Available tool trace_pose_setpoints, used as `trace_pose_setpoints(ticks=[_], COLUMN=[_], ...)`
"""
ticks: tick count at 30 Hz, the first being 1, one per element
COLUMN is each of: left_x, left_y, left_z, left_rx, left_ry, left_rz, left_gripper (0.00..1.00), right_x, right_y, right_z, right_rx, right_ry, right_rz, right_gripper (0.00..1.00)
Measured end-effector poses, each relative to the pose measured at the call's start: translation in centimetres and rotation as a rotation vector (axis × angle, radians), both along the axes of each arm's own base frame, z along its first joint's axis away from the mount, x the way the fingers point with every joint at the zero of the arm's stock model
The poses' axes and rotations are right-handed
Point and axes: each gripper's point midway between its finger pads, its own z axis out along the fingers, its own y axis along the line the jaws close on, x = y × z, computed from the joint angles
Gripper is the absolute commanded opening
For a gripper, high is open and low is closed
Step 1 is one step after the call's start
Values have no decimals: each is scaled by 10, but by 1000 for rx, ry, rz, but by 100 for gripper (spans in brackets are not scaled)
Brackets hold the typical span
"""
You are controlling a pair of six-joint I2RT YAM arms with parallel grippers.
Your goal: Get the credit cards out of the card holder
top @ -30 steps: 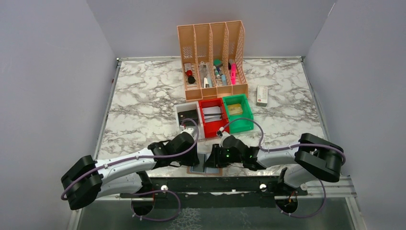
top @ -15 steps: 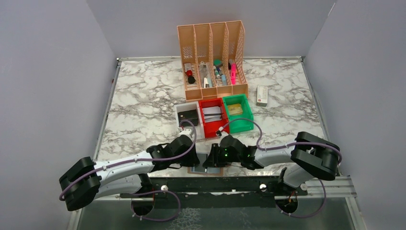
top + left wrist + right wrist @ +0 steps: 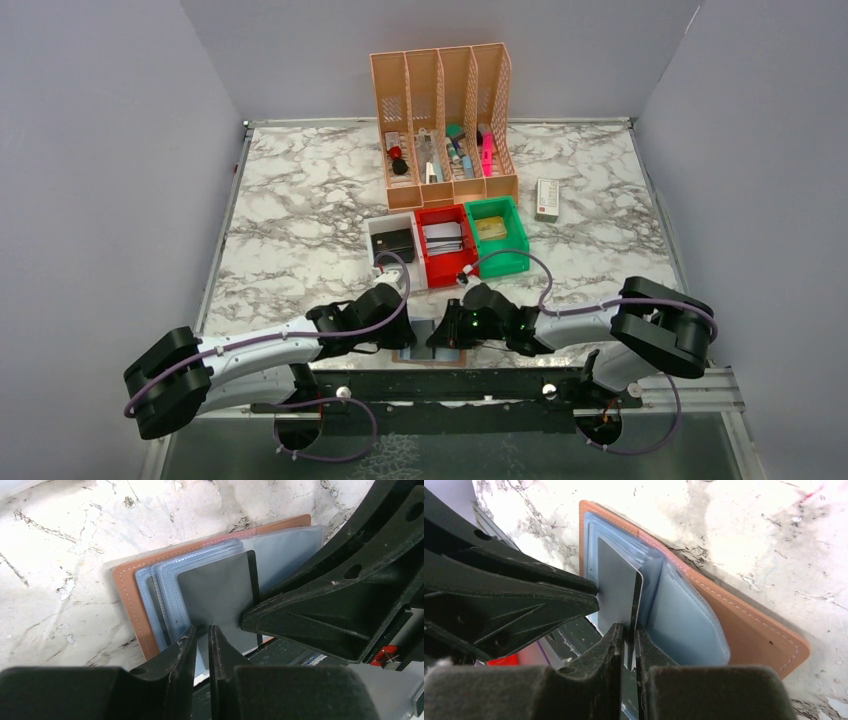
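Note:
The brown card holder [image 3: 127,605] lies open at the table's near edge, its bluish plastic sleeves [image 3: 160,585] fanned up; it also shows in the right wrist view [image 3: 749,630] and the top view [image 3: 406,354]. A dark grey credit card [image 3: 215,590] stands partly out of a sleeve. My right gripper [image 3: 629,630] is shut on the card's [image 3: 616,585] lower edge. My left gripper [image 3: 202,630] is shut on a sleeve beside the card. In the top view the left gripper [image 3: 405,330] and right gripper [image 3: 440,335] meet over the holder. Other cards are hidden.
A white bin [image 3: 392,245], a red bin [image 3: 445,245] and a green bin [image 3: 497,235] stand just behind the grippers. A tan file organiser [image 3: 445,120] is at the back, with a small white box [image 3: 547,198] to its right. The black rail [image 3: 450,380] borders the holder.
Both grippers have stayed in about the same place over the holder. The card now stands a little more upright between them.

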Motion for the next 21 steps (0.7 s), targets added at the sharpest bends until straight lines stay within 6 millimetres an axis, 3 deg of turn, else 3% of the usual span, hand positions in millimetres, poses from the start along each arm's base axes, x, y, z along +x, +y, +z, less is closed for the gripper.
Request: trace_pose_setpoints(ticks=[16,21], left_x=[-1,-1], left_y=[-4,-4], left_z=[-3,-3], left_rx=[-3,-2], left_ry=[7,7], left_rz=[2,1], left_gripper=[12,12], right_x=[-5,-3], right_y=[-6,-10], right_z=[8,9], right_rx=[61,84], right_ry=[5,19], right_rz=[-2,-19], right_gripper=[25,18])
